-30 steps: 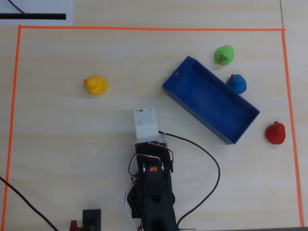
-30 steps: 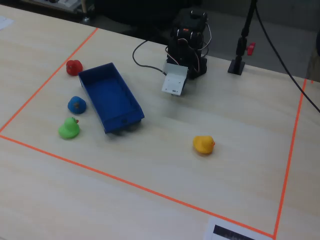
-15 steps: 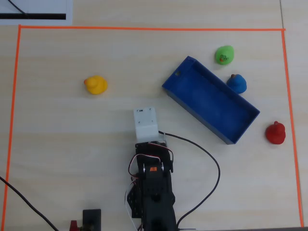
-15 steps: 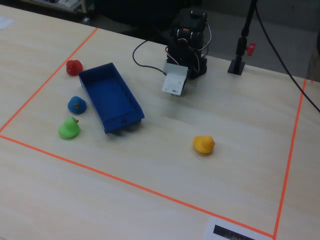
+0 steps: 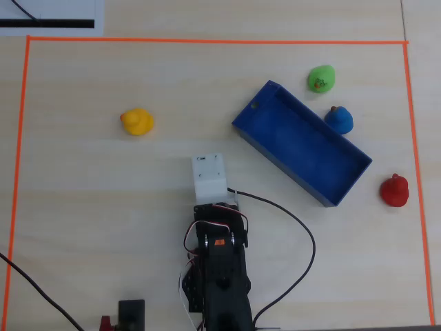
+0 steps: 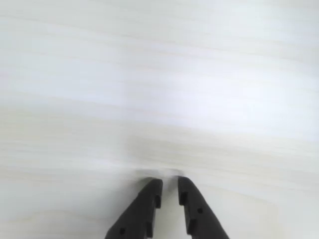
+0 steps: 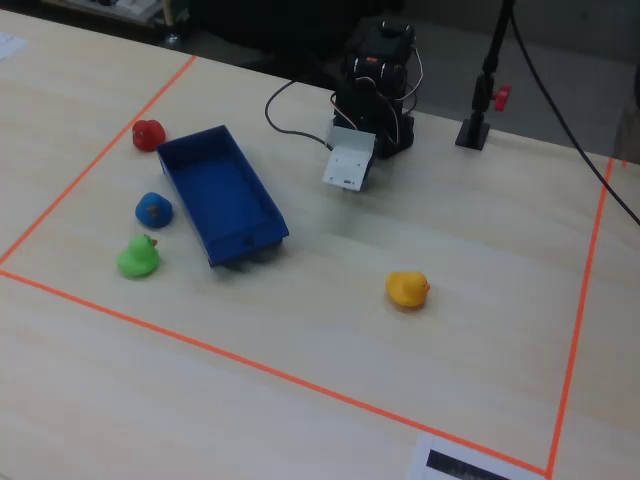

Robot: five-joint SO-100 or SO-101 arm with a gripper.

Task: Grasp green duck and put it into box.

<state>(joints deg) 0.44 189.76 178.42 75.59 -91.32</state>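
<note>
1. Green duck (image 5: 321, 78): on the table (image 5: 103, 207), overhead view, just beyond the box's far right wall; facing unclear.
2. Box (image 5: 301, 143): long axis diagonal, upper left to lower right.
3. Gripper (image 6: 169, 185): jaws nearly together, holding nothing.

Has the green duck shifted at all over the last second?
No. In the overhead view the green duck sits in the same spot beside the blue box's far corner, clear of its wall, as it did earlier.

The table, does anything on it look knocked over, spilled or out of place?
Nothing stands out. The box sits flat but diagonal and empty, with the green duck and three other ducks upright on the table.
</note>
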